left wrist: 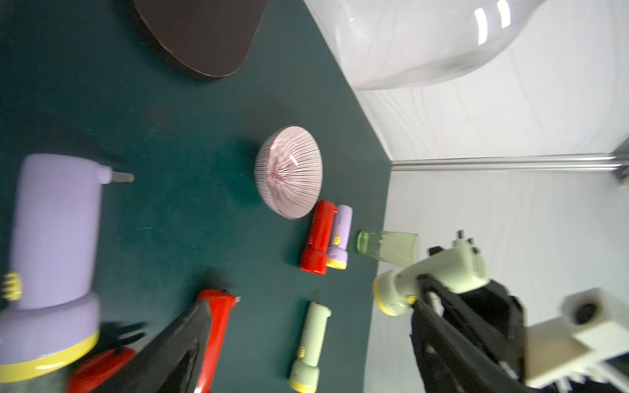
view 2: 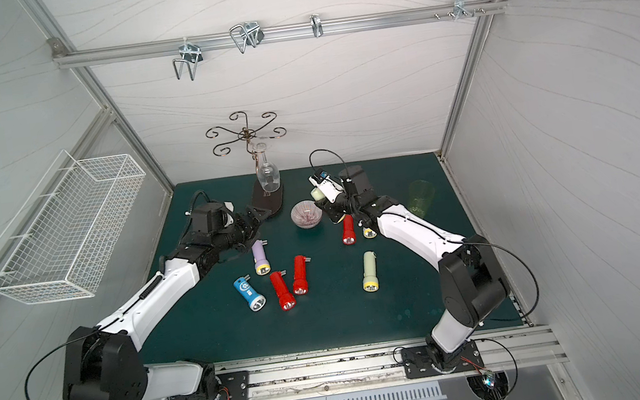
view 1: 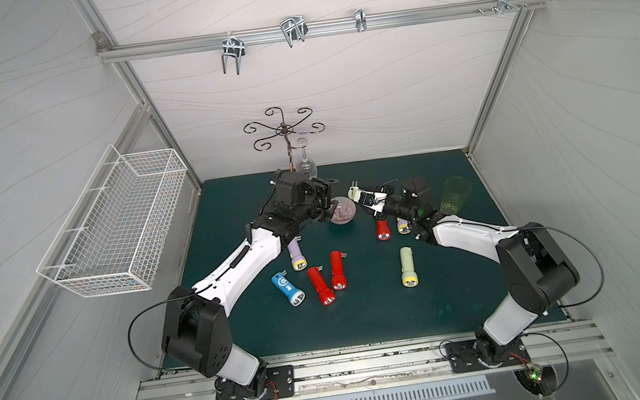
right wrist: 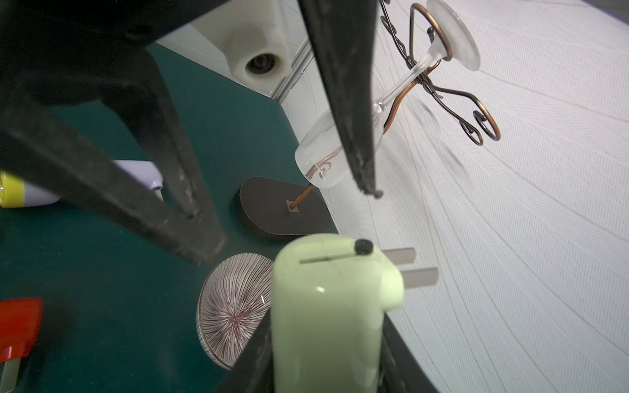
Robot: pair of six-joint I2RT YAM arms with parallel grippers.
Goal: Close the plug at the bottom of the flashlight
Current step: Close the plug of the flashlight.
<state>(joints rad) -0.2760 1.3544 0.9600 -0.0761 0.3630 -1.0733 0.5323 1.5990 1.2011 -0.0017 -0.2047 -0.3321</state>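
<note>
We see smooth, glossy plastic on the pale green flashlight (right wrist: pixel 323 323), whose two flat prongs (right wrist: pixel 420 276) are dull bare metal. The striped bowl (right wrist: pixel 235 306) shines like glazed ceramic; the table mat (right wrist: pixel 102 289) is matt and dark green; the wine glass (right wrist: pixel 316 163) is clear, polished glass; its rack (view 2: pixel 246 134) is coppery metal wire on a matt dark base (right wrist: pixel 269 221).

Enclosure walled w/ white wavy-grain panels (view 1: pixel 337 82), framed in alu extrusion (view 1: pixel 136 95). Horiz rail (view 1: pixel 412 16) mounted across back wall, metal hooks (view 1: pixel 294 29) hung on it. White wire basket (view 1: pixel 118 230) fixed to side wall. Floor covered by dark green mat (view 1: pixel 366 320). Lighting even, diffuse.
</note>
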